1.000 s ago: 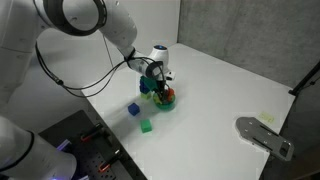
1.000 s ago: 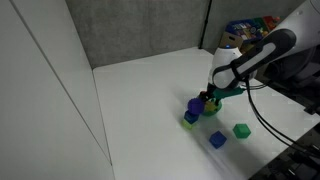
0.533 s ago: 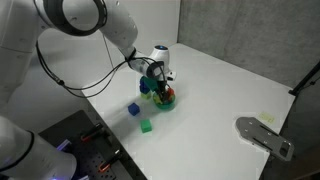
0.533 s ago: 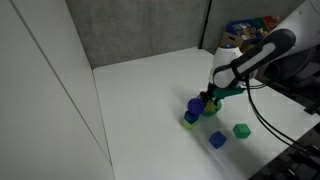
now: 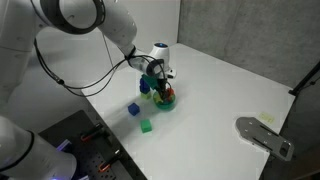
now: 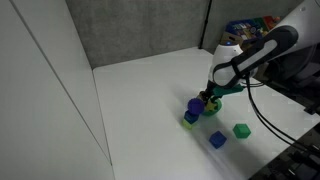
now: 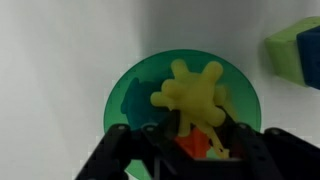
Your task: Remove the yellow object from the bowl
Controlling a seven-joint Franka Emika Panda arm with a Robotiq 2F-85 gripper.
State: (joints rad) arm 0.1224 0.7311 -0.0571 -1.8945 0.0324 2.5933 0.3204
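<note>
Currently the gripper (image 7: 190, 150) hangs low over the bowl (image 7: 130, 95), seen from the wrist. Its dark fingers (image 7: 118, 152) are spread, one on each side of the bowl's near half. Whether either finger touches anything cannot be told.

Bowl contents, counted:
- At least two yellow pieces (image 7: 195, 92), a star-like one on top of another, lying in the middle of the bowl. The top one's lower arm reaches in between the fingers.
- One orange-red piece (image 7: 192, 146), just below the yellow ones and also between the fingers.

Around the bowl, counted:
- One purple ball (image 6: 193, 104), just beside the bowl.
- One blue-and-green stack (image 6: 189, 118), under the ball. It is probably the block at the top right of the wrist view.
- One loose blue block (image 6: 217, 140) and one loose green block (image 6: 241, 130), near each other and apart from the bowl.

Writing: coloured packs (image 6: 245, 27) behind the table have print too blurred to read.

Room: in an exterior view the white table (image 5: 225, 85) lies bare from the bowl out to a grey plate (image 5: 264, 136) at its far corner. The near edge runs close past the two loose blocks. The arm comes in over that edge.
</note>
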